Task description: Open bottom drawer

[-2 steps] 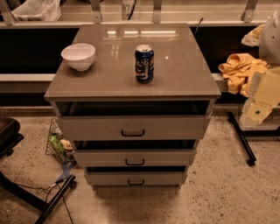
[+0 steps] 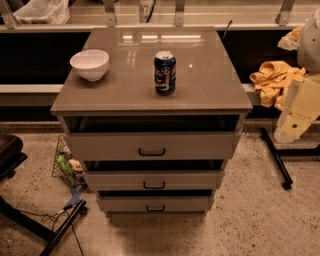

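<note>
Speckled floor round the table [image 2: 210, 85]. My gripper [image 2: 295, 120] hangs past its right edge, open or shut I can't tell. The bottom drawer [image 2: 125, 204] sits lowest under the front edge, grey-beige with a small black handle [image 2: 155, 208]. One risk: I hook the lookalike middle drawer [image 2: 120, 180] instead.

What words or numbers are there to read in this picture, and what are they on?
Blue can on the cabinet: print too blurred to read.
White tag behind the cabinet: digits, too blurred to be sure.
Bottom drawer, white bowl: no text.
Gripper, at the right edge beside the cabinet: no text.
</note>
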`<state>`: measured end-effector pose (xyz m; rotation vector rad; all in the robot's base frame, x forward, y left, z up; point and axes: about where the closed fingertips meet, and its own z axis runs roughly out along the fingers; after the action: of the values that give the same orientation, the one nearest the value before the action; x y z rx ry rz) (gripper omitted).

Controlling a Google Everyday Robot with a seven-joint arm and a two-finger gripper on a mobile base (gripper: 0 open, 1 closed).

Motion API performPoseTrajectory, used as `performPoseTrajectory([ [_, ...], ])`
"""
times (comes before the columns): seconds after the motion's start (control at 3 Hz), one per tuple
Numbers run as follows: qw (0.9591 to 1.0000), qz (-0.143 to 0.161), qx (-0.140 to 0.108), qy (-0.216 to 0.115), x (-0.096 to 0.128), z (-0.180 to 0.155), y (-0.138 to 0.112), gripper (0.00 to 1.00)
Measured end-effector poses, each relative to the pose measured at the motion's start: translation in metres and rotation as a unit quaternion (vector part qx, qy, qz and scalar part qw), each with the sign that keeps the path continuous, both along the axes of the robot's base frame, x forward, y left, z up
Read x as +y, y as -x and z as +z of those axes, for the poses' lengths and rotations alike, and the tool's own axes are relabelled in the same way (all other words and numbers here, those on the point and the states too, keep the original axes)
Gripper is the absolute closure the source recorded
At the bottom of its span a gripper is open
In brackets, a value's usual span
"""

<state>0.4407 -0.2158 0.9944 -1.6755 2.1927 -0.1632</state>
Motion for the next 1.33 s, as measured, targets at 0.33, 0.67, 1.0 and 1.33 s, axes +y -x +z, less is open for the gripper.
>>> performPoseTrajectory([
  [0.33,0.9991,-0.004,-0.014,-0.039,-0.013,-0.034,0.004,0.00],
  [0.67,0.9945,-0.018,-0.029,-0.099,-0.039,-0.087,0.017,0.00],
  [1.0,0.9772,-0.042,-0.059,-0.199,-0.061,-0.176,0.023,0.00],
  [1.33,0.9609,-0.037,-0.092,-0.258,-0.067,-0.218,0.016,0.00],
])
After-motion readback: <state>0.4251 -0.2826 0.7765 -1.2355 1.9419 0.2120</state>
